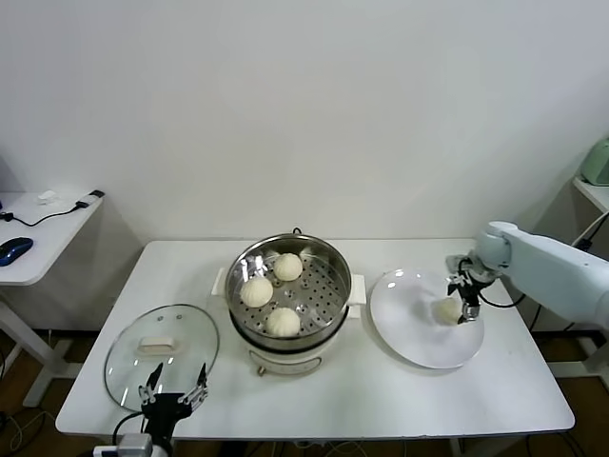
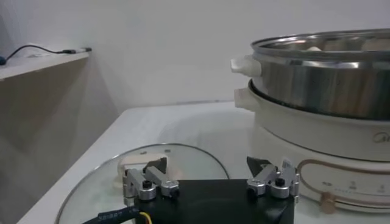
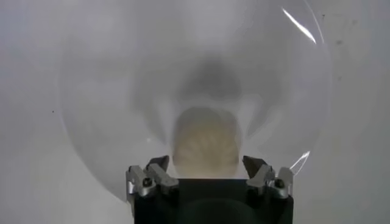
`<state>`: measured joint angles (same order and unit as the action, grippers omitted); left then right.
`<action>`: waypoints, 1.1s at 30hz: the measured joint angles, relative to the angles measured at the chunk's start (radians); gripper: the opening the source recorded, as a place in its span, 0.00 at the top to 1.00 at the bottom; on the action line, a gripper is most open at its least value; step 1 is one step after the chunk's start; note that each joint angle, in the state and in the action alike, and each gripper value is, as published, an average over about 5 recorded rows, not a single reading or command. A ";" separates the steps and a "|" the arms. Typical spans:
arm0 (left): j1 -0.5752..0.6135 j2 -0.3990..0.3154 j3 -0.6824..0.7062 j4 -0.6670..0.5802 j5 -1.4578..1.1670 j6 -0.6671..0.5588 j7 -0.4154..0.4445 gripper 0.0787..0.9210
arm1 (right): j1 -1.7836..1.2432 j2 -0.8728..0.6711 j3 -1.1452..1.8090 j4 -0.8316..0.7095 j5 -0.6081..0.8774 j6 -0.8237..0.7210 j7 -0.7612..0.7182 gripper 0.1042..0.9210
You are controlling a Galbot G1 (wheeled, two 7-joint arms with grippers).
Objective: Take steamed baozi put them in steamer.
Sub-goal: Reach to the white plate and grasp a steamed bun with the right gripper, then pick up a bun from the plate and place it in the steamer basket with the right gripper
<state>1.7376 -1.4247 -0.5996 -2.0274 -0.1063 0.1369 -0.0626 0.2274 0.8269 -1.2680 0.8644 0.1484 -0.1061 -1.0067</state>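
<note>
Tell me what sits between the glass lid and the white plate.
In the head view, the steamer stands between the glass lid and the white plate, holding three baozi.

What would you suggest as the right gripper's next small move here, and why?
Probably lower slightly and close on the last baozi. The right gripper hangs over the white plate with fingers open on either side of that bun, not yet gripping it. Three baozi already sit in the steamer, with room left. The left gripper waits by the glass lid.
</note>
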 measured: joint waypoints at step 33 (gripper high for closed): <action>-0.009 0.007 0.006 -0.065 -0.038 0.014 0.002 0.12 | 0.796 0.193 -0.492 0.530 0.717 -0.189 0.121 0.43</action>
<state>1.7287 -1.4175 -0.5935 -2.0928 -0.1442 0.1513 -0.0603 1.0231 1.0201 -1.7596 1.3945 0.8656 -0.2950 -0.8855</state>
